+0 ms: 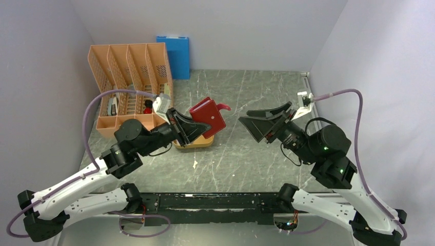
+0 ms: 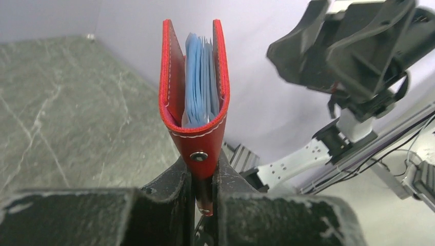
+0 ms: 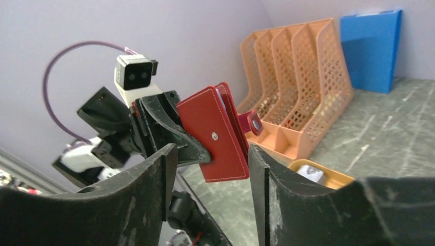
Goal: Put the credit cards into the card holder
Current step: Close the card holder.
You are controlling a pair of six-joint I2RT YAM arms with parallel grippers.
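The left gripper (image 1: 185, 126) has its jaws pinching the card holder (image 2: 197, 87) at the end where the two covers join. A snap stud (image 2: 199, 156) sits just beyond the fingertips. The holder stands out past the jaws, mouth away from the wrist, lifted off the table (image 1: 246, 164). Its covers gape slightly, with pale blue-grey pockets (image 2: 197, 72) packed between them. The right gripper (image 3: 210, 154) has its jaws spread wide with nothing between them; the holder sits ahead of that gap, touching neither finger. Handling, judged: light, with flexible covers that probably spring toward shut, so the mouth needs propping. The pinch is narrow, so a push at the far end could swing the holder. Best second hold is one cover's free edge, clear of the tab (image 3: 251, 123). Credit cards: a pale flat piece (image 3: 309, 171) in the orange tray (image 3: 336, 179), ahead and right of the right jaws, may be one; cannot confirm. Likely thin, stiff and slick, so take them by the edges.
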